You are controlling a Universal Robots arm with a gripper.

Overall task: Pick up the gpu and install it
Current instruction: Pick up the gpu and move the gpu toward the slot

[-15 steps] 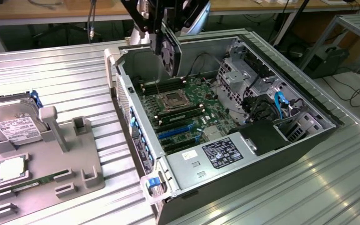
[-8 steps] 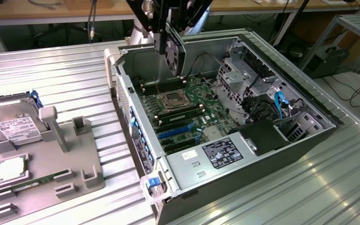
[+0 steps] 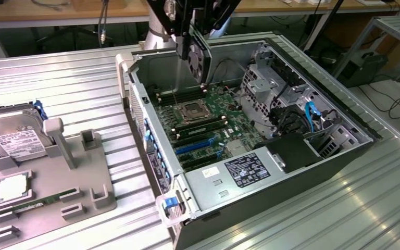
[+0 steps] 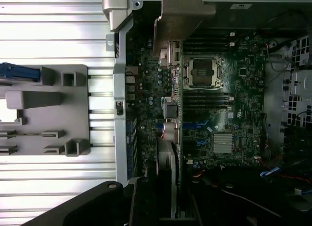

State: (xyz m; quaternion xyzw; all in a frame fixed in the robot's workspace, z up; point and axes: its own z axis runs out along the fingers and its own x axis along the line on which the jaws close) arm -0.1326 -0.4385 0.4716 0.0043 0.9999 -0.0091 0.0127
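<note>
The gpu (image 3: 197, 56) hangs edge-down over the back part of the open computer case (image 3: 339, 112), its black fan face toward the exterior view's left. My gripper (image 3: 186, 23) is shut on its upper edge. In the wrist view the gpu (image 4: 168, 119) runs edge-on away from my gripper (image 4: 168, 199), with its silver end bracket (image 4: 181, 19) at the far end. It hovers above the motherboard (image 4: 229, 104), in line with the case's rear wall side. The blue expansion slots (image 3: 194, 147) lie lower on the board, apart from the card.
A grey fixture tray (image 3: 54, 182) on the exterior view's left carries a silver hard drive (image 3: 16, 136), a processor (image 3: 11, 188) and a narrow memory stick (image 3: 37, 204). Inside the case sit the CPU socket (image 3: 191, 111), the power supply (image 3: 245, 169) and drive cages (image 3: 276, 88).
</note>
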